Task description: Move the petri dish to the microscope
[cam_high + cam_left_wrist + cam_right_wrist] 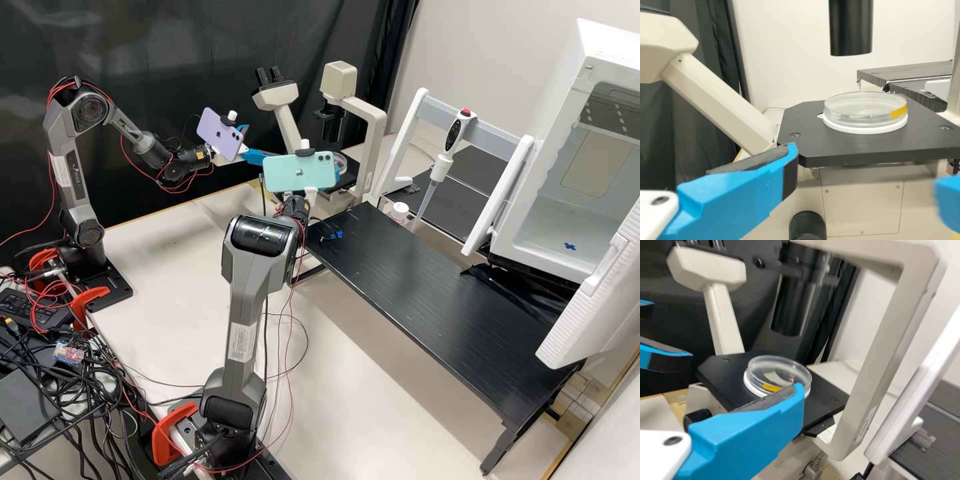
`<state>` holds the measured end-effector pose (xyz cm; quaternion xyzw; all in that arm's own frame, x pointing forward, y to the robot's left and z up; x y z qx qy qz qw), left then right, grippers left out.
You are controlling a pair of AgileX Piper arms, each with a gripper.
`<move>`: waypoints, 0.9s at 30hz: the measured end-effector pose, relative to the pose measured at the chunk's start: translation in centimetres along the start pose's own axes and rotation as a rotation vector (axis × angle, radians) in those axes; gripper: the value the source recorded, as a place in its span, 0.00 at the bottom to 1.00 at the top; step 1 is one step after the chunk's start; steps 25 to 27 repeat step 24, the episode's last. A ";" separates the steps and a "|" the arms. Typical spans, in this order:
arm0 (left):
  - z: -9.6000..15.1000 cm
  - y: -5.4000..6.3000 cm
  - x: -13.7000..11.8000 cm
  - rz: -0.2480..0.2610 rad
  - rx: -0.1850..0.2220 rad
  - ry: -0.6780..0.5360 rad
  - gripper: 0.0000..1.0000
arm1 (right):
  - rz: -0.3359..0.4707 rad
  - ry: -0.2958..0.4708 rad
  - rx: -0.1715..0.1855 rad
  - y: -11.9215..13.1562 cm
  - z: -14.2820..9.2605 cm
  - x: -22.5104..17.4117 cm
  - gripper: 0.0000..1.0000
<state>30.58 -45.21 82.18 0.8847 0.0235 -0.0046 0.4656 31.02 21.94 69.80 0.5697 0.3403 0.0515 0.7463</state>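
The clear petri dish (865, 106) with yellow tape lies flat on a white ring on the microscope's black stage (805, 132), below the black cylinder. In the high view the dish (341, 162) shows partly behind the teal phone. My left gripper (253, 142) is left of the stage; in its wrist view the left gripper (867, 182) has its fingers wide apart with nothing between them. My right gripper (337, 173) is close by the stage, partly behind that phone. In its wrist view the right gripper (880, 422) stands open, one fingertip overlapping the view of the dish (780, 371).
The microscope's cream frame (375, 143) rises right of the stage, with its eyepieces (269, 77) to the left. A pipette (448, 150) hangs on a white stand farther right. A long black raised shelf (427, 287) leads to the open white chamber (567, 220).
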 end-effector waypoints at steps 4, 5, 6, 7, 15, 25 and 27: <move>0.0 0.0 0.0 0.003 0.000 0.000 1.00 | 0.072 -0.014 -0.029 0.4 1.0 -2.5 1.00; 0.0 0.0 0.0 0.003 0.000 0.000 1.00 | 0.114 -0.021 -0.031 0.7 1.3 -3.3 1.00; 0.0 0.0 0.0 0.003 0.000 0.000 1.00 | 0.138 -0.035 -0.029 0.8 1.7 -4.0 1.00; 0.0 0.0 0.0 0.003 0.000 0.000 1.00 | 0.159 -0.043 -0.029 1.0 2.0 -4.4 1.00; 0.0 0.0 0.0 0.003 0.000 0.000 1.00 | 0.447 -0.167 -0.031 3.3 5.2 -9.9 1.00; 0.0 0.0 0.0 0.003 0.000 0.000 1.00 | 0.535 -0.307 0.042 4.7 9.3 -12.9 1.00; 0.0 0.0 0.0 0.003 0.000 0.000 1.00 | 0.535 -0.307 0.042 4.7 9.3 -12.9 1.00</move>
